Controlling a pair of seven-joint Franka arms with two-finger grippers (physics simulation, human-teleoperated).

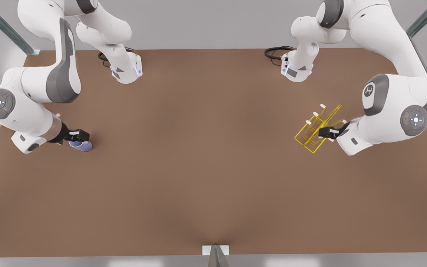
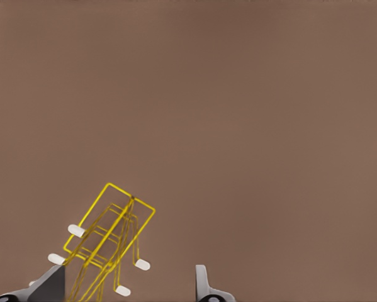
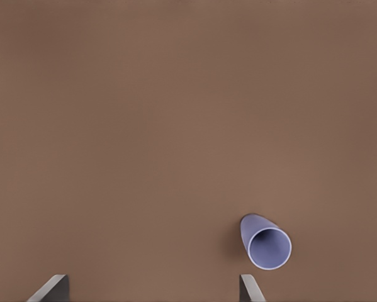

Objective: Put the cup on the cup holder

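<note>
Right gripper [image 1: 77,136]: high over the table at the front view's left, well above the cup [image 1: 81,145]; fingers spread apart with nothing between them, fingertips [image 3: 50,288] wide in the right wrist view. Cup: pale lavender-blue, plain, slightly tapered, on the brown table [image 1: 198,155]; in the right wrist view the cup [image 3: 265,243] shows its open mouth toward the camera and appears close to one fingertip, but well below it. Left gripper [image 1: 327,132]: at the front view's right, overlapping the cup holder [image 1: 315,129] in the picture; whether it touches its wires cannot be told. Fingers apart in the left wrist view, fingertips [image 2: 202,284] well separated, with the yellow wires of the cup holder [image 2: 109,242] appearing near one finger. Cup holder: yellow thin-wire rack, rectangular base frame, angled prongs with white caps, standing tilted on the table, well apart from the cup across the table's width. Two black cables [image 1: 277,53] lie coiled by the arm bases at the far edge.
</note>
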